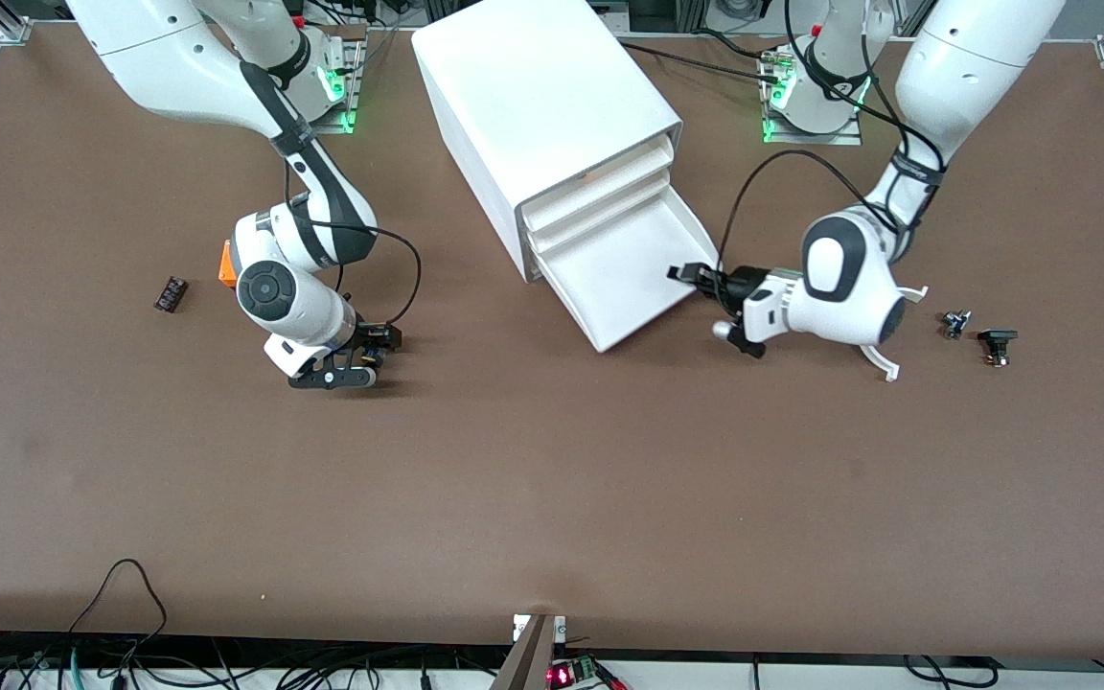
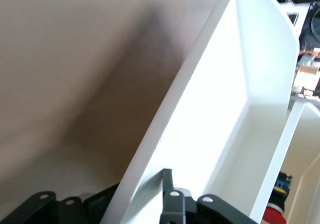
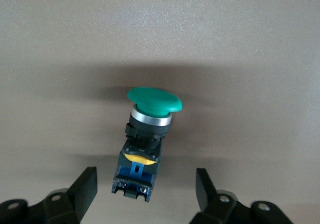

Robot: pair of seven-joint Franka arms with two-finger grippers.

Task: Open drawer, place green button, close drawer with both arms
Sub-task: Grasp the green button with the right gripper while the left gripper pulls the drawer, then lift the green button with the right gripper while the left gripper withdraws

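Observation:
The white cabinet (image 1: 552, 105) stands at the table's middle, and its lowest drawer (image 1: 638, 278) is pulled out with nothing in it. My left gripper (image 1: 691, 278) is at the drawer's outer corner. In the left wrist view it (image 2: 135, 199) straddles the drawer's wall (image 2: 200, 84), one finger inside and one outside, opening to let go of the wall. The green-capped button (image 3: 147, 134) lies on its side on the table. My right gripper (image 3: 146, 194) is open, with a finger on each side of the button's blue rear end. In the front view the right gripper (image 1: 356, 369) is low over the table and hides the button.
An orange cube (image 1: 225, 264) sits by the right arm's wrist, and a small black part (image 1: 171, 293) lies farther toward the right arm's end. Two small black parts (image 1: 954, 323) (image 1: 997, 345) lie toward the left arm's end. The two upper drawers are pushed in.

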